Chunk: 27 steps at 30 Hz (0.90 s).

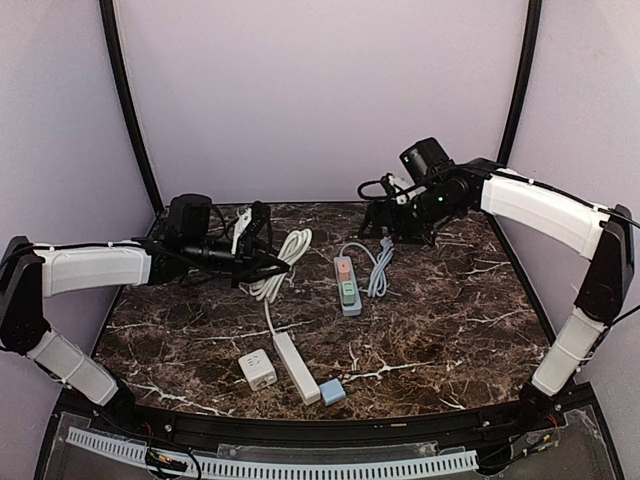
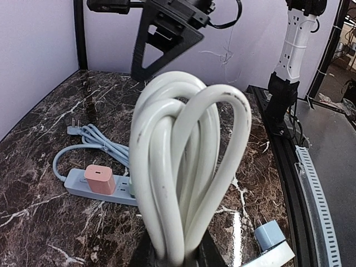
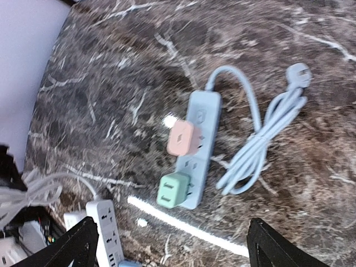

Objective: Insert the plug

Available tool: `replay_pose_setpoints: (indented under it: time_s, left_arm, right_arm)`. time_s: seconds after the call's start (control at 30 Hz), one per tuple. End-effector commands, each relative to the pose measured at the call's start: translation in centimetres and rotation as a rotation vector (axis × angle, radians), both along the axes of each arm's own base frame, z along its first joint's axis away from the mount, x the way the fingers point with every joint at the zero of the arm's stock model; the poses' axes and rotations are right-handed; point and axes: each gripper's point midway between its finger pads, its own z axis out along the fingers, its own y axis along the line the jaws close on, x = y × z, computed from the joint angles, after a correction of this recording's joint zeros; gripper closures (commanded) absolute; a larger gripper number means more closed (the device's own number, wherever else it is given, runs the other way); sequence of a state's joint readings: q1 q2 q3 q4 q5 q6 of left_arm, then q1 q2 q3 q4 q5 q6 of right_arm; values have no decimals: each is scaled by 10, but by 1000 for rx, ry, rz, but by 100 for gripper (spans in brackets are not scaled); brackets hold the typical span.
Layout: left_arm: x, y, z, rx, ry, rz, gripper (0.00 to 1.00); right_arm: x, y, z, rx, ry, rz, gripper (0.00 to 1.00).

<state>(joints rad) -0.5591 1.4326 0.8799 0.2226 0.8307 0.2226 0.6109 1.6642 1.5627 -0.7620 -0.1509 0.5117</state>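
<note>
Near the front edge of the marble table [image 1: 450, 300], a white cube plug [image 1: 257, 370] is sitting on its own, not pushed into any socket. Just to its right, a white power strip [image 1: 296, 366] is lying lengthwise, pointing from the front edge towards the middle of the table. A small blue plug [image 1: 332, 392] is resting right against the strip's front end; whether it is plugged in cannot be told.

The white cord [image 2: 183, 167] of that strip is running back to just left of the table's middle, where it is gathered into several loops. The left gripper [image 2: 175, 257] is squeezing the base of these loops between its fingers and holding them up off the table.

Past the middle of the table, a grey-blue power strip [image 1: 347, 287] is lying flat, carrying a pink plug [image 1: 343, 268] and a green plug [image 1: 347, 290] side by side in its sockets. Its own cord [image 1: 378, 268] is lying folded on the table just to its right.

The right gripper [image 3: 172, 245] is hanging above the far edge, right of centre, with its fingers spread wide apart and gripping nothing.
</note>
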Motion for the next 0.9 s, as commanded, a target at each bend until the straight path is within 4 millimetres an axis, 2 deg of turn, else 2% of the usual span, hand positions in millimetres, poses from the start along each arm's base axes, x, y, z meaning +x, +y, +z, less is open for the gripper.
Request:
replay_pose_setpoints:
  time_s: [0.0, 0.17, 0.3, 0.37, 0.4, 0.43, 0.47, 0.57, 0.6, 0.63, 0.7, 0.77, 0.8, 0.83, 0.87]
  left_arm:
    - [8, 2, 26, -102, -69, -21, 99]
    - [29, 16, 1, -82, -37, 66, 99]
    - [40, 23, -15, -59, -8, 128, 94]
    - [47, 30, -21, -44, -5, 186, 83]
    - [49, 35, -27, -31, 9, 226, 69]
    - [58, 43, -26, -20, -8, 295, 62]
    - [60, 49, -30, -9, -2, 335, 49]
    - [70, 71, -23, 2, -14, 463, 38]
    - [70, 75, -27, 14, 13, 489, 28]
    - [73, 83, -26, 21, 15, 539, 8]
    - [73, 96, -30, 44, 34, 609, 2]
    - [73, 109, -32, 84, 58, 680, 1]
    - [68, 114, -40, 131, 99, 689, 1]
    - [69, 114, -33, 137, 104, 693, 1]
    - [64, 119, -42, 184, 155, 705, 1]
  right_arm:
    - [-45, 56, -10, 90, 17, 262, 8]
    - [-90, 91, -38, 72, 78, 434, 10]
    - [-112, 100, -63, 6, 109, 488, 12]
    - [-116, 98, -72, -14, 122, 490, 12]
    - [-117, 98, -75, -21, 124, 490, 13]
    - [-117, 96, -77, -32, 120, 486, 13]
    - [-116, 95, -78, -41, 117, 481, 13]
    - [-112, 91, -79, -65, 100, 470, 13]
    - [-112, 90, -81, -73, 98, 467, 13]
    - [-111, 89, -81, -80, 93, 465, 13]
    - [-108, 88, -83, -96, 91, 457, 13]
    - [-107, 87, -83, -104, 88, 451, 13]
    - [-106, 87, -82, -105, 85, 448, 13]
    - [-105, 86, -82, -109, 82, 442, 13]
    - [-104, 85, -82, -116, 77, 432, 13]
